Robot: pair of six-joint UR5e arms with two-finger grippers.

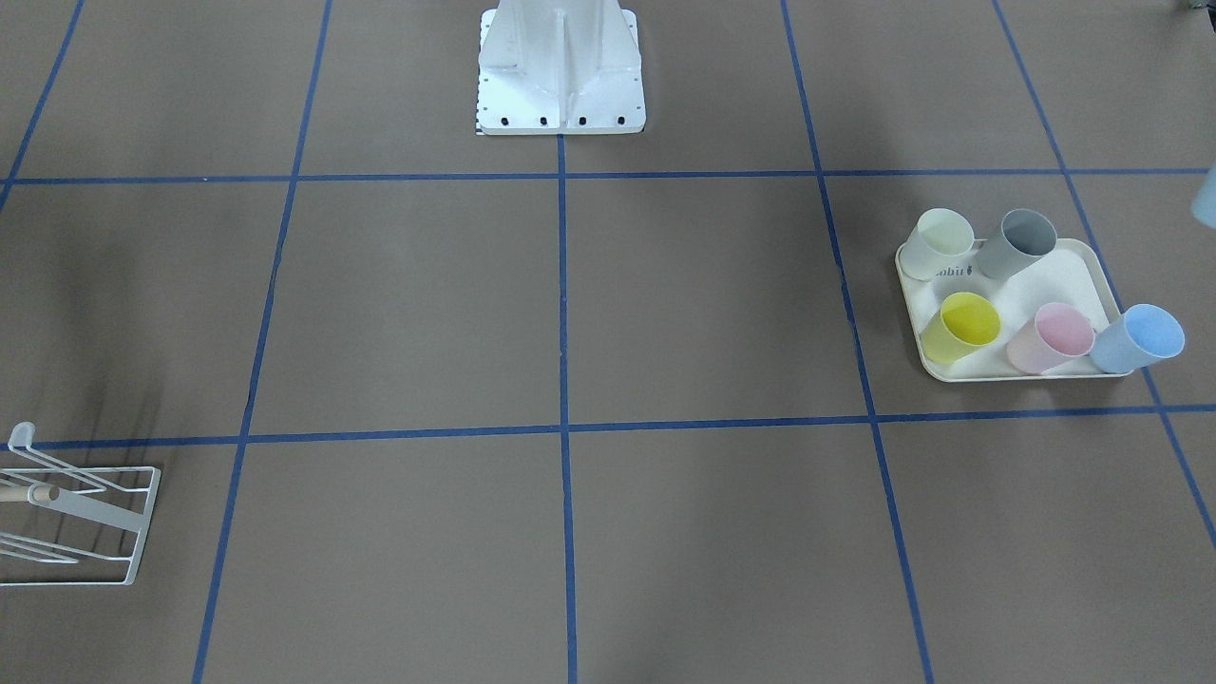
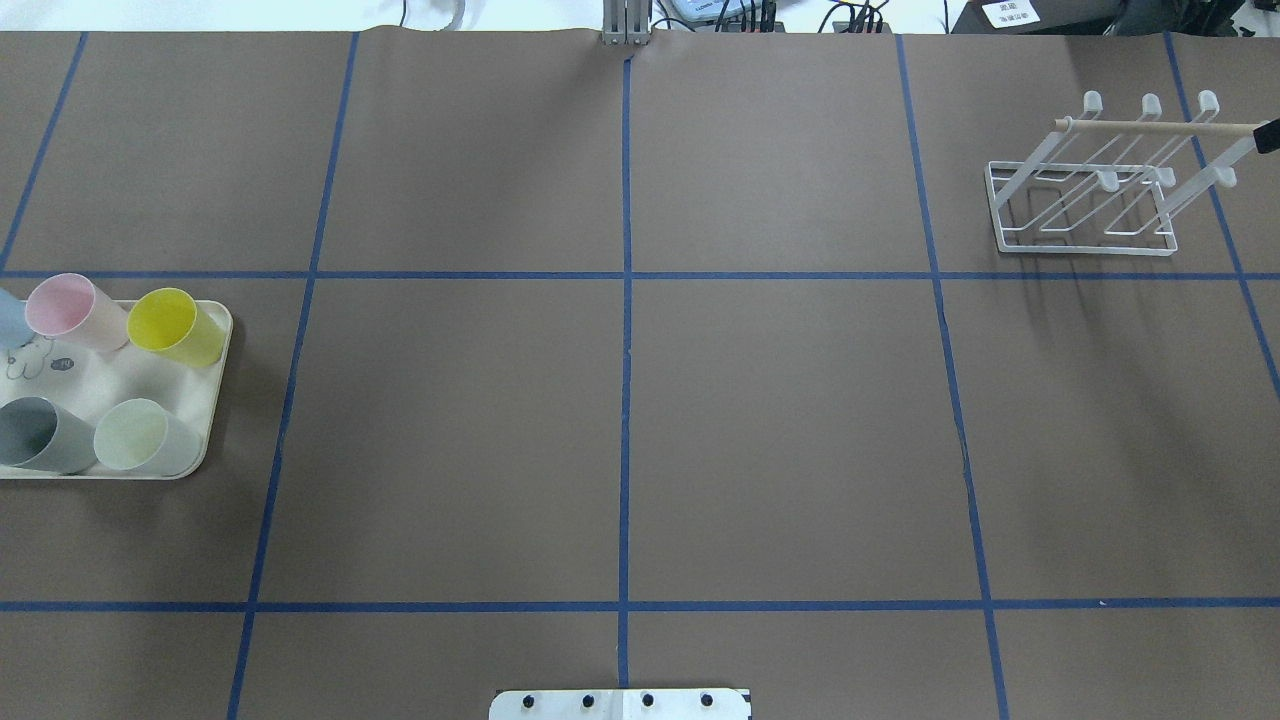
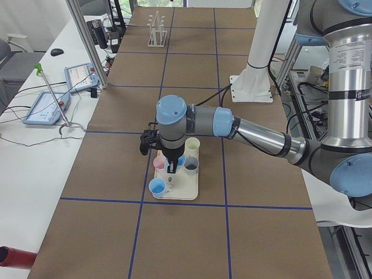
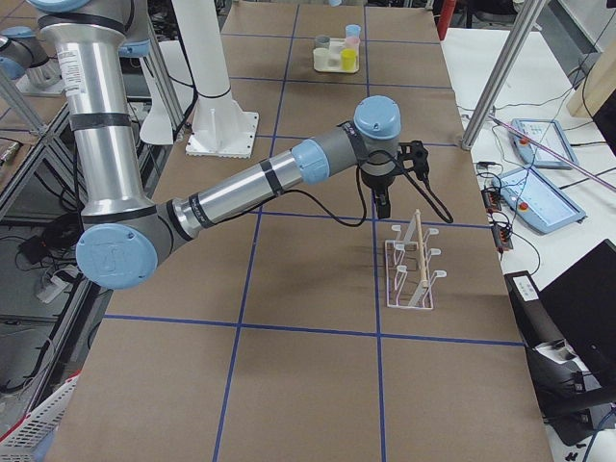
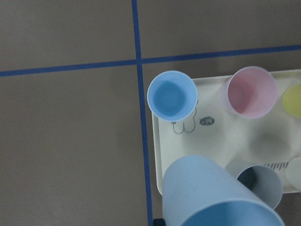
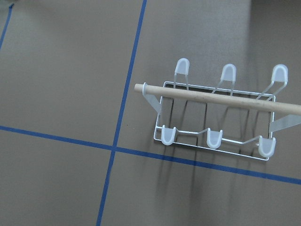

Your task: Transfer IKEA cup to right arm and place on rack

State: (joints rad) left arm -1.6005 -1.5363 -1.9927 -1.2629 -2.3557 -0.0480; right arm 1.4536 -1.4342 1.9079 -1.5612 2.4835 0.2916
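- Left claw (image 3: 169,168): I can't see its fingers in any close view. The cup (image 5: 214,197) hangs right under the wrist camera, tilted and clear of everything below, so I judge the claw closed on it.
- The cup is a pale blue tumbler in smooth matt plastic, plain, tapered and handleless. It looks thin-walled, so I'd expect it to flex under a hard squeeze.
- Directly below the claw sits the tray (image 5: 221,141), cream with rounded corners and a raised lip. On it a second blue tumbler (image 5: 171,94) stands upright beside a pink one (image 5: 251,92).
- Step in hand, as I read it: the pick is done and the hand-over is not yet begun.
- Next I'd carry the cup toward mid-table, leaving bare wall for the other claw to take.
- Far off, the right claw (image 4: 382,207) hangs just above the rack (image 6: 214,137). I cannot tell whether it is open or closed.
- The rack is thin white wire with capped, slanted prongs and a round wooden dowel (image 6: 221,99) along the top.
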